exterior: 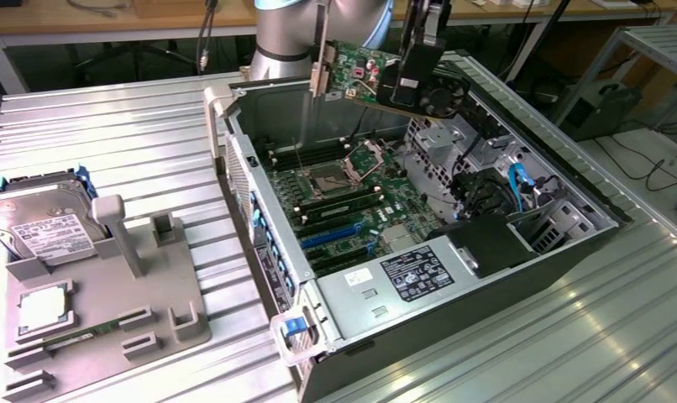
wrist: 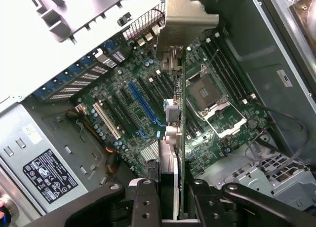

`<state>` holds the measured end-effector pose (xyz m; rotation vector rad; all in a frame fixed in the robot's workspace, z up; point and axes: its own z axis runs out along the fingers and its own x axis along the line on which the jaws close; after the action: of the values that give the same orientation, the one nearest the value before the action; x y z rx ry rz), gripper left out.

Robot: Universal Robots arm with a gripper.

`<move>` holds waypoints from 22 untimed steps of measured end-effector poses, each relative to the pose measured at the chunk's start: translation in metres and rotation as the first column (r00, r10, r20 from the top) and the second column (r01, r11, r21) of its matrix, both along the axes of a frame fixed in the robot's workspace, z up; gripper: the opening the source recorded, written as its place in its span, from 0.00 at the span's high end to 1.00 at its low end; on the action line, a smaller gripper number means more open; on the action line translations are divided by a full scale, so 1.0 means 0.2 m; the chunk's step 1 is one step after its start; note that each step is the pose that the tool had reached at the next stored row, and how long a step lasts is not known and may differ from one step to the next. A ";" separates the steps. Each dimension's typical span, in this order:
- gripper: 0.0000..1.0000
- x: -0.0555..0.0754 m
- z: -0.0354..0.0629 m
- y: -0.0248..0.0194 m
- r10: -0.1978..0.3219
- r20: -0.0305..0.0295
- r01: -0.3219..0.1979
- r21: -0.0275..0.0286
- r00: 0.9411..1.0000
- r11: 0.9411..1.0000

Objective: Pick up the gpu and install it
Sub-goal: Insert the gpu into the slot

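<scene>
The gpu [exterior: 355, 74] hangs in the air above the far end of the open computer case [exterior: 563, 243]. It is a green card with a black fan [exterior: 442, 92] on one face and a silver end bracket [exterior: 318, 69]. My gripper [exterior: 411, 71] is shut on it from above, the black fingers clamping both faces. In the wrist view the gpu [wrist: 180, 138] appears edge-on, its bracket [wrist: 183, 15] pointing away from the camera, and my gripper [wrist: 173, 200] pinches it between two fingers [wrist: 145, 202]. Below it lies the motherboard [wrist: 123, 89] with a blue slot [wrist: 144, 104].
Inside the case are the motherboard [exterior: 338, 197], a power supply [exterior: 417, 275] and blue cables [exterior: 518, 189]. On the exterior view's left, a grey fixture [exterior: 114, 294] holds a silver hard drive [exterior: 39, 225]. The robot's base [exterior: 288, 38] stands behind the case.
</scene>
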<state>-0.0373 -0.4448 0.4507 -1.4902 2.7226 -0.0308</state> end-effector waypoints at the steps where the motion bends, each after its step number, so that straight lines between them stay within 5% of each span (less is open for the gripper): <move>1: 0.72 0.00 0.000 0.000 0.009 0.000 -0.009 0.000 1.000 1.000; 13: 0.72 0.00 0.000 0.000 0.112 0.000 -0.112 0.000 0.994 0.994; 22: 0.72 0.00 0.000 -0.001 0.207 0.000 -0.207 0.000 0.978 0.978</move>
<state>-0.0373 -0.4450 0.4508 -1.7646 2.5511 -0.0245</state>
